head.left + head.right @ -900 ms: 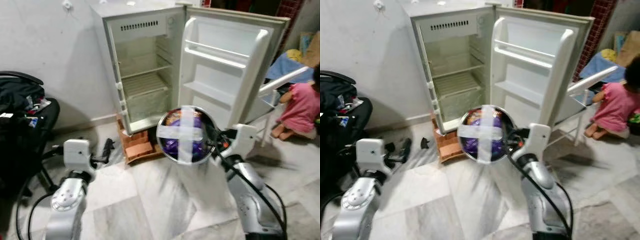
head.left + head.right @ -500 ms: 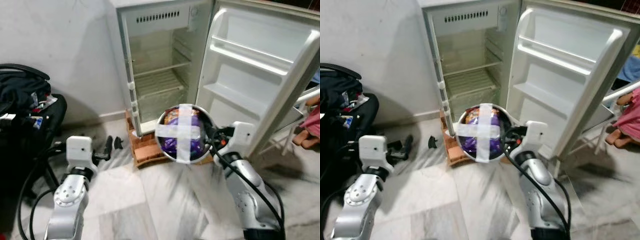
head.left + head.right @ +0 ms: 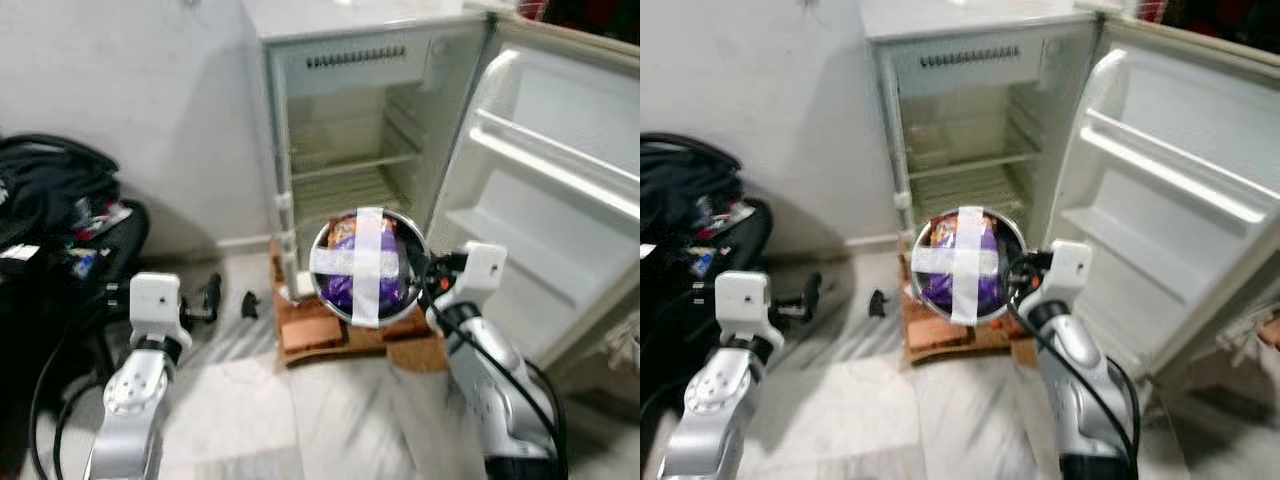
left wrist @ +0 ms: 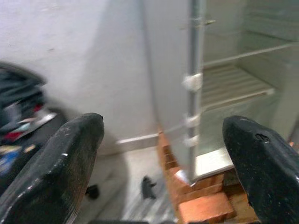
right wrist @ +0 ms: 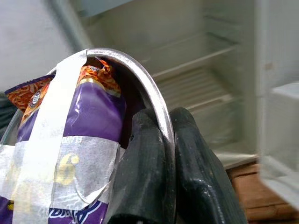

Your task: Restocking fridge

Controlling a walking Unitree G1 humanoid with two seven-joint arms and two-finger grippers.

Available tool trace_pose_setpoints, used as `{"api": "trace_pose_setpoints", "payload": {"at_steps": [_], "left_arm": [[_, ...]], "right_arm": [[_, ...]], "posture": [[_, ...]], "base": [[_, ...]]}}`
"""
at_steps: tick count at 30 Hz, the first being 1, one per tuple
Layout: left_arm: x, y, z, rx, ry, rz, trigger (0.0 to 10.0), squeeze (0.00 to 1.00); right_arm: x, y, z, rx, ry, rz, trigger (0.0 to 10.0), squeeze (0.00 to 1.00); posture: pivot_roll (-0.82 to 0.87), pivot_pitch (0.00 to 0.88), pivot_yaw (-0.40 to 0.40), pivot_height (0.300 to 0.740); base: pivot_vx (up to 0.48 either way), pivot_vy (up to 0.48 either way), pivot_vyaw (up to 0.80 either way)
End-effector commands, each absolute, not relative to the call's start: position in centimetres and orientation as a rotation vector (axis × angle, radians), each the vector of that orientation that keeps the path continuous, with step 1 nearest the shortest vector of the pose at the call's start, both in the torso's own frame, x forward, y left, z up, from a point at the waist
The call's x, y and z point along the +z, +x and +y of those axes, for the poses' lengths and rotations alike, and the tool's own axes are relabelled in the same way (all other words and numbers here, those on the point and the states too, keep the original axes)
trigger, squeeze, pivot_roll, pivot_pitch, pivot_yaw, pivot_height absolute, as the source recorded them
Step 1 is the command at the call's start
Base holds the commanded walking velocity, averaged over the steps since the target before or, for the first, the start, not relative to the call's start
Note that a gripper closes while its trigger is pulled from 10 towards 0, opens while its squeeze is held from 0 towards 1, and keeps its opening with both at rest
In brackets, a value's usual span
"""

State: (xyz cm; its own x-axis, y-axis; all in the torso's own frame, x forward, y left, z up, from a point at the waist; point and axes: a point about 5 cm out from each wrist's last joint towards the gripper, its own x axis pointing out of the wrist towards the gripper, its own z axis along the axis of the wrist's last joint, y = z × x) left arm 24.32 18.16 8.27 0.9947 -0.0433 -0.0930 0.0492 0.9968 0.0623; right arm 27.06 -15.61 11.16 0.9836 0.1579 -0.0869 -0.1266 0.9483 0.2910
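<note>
My right gripper (image 3: pixel 425 277) is shut on the rim of a steel bowl (image 3: pixel 363 266), held up in front of the open fridge (image 3: pixel 355 170). The bowl holds a purple and orange snack packet (image 5: pixel 88 116) taped in with a white cross of tape (image 3: pixel 362 262). In the right wrist view both fingers (image 5: pixel 145 163) pinch the bowl's rim (image 5: pixel 156 112). The fridge stands on bricks (image 3: pixel 330 330), its wire shelves (image 3: pixel 350 165) bare, its door (image 3: pixel 560 200) swung wide to the right. My left gripper (image 3: pixel 212 297) hovers low at the left, open, holding nothing.
A black bag with clutter (image 3: pixel 55 220) sits at the left by the white wall. A small black object (image 3: pixel 250 304) lies on the marble floor near the bricks. The door's shelves (image 3: pixel 1170 180) jut out on the right.
The camera has moved closer to the fridge and turned left, so the person and the chair have left the view. The bowl stays held in my right gripper.
</note>
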Motion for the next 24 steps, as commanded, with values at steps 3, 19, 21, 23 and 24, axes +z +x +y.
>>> {"api": "trace_pose_setpoints", "payload": {"at_steps": [3,19,21,23,24], "left_arm": [[8.35,24.46,17.62,-0.063,0.059,0.087,10.0,0.0],[8.25,24.57,17.62,-0.058,0.047,0.094,10.0,0.0],[8.25,24.59,17.59,-0.06,0.049,0.094,10.0,0.0],[8.26,24.63,17.6,-0.06,0.049,0.094,10.0,0.0],[8.26,24.63,17.6,-0.06,0.049,0.094,10.0,0.0]], "right_arm": [[11.81,27.24,-16.37,0.121,0.276,0.077,10.0,0.0],[11.65,27.27,-16.33,0.117,0.269,0.083,10.0,0.0],[11.62,27.28,-16.29,0.117,0.269,0.084,10.0,0.0],[11.63,27.32,-16.25,0.118,0.268,0.084,10.0,0.0],[11.63,27.32,-16.25,0.118,0.268,0.084,10.0,0.0]], "posture": [[0.04,0.0,0.016,0.74],[0.04,0.0,0.018,0.74],[0.04,0.0,0.017,0.74],[0.04,0.0,0.017,0.74],[0.04,0.0,0.017,0.74]], "base": [[0.48,0.0,0.0],[0.468,0.0,0.0],[0.461,0.0,0.0],[0.459,0.0,0.0],[0.461,0.0,0.0]]}}
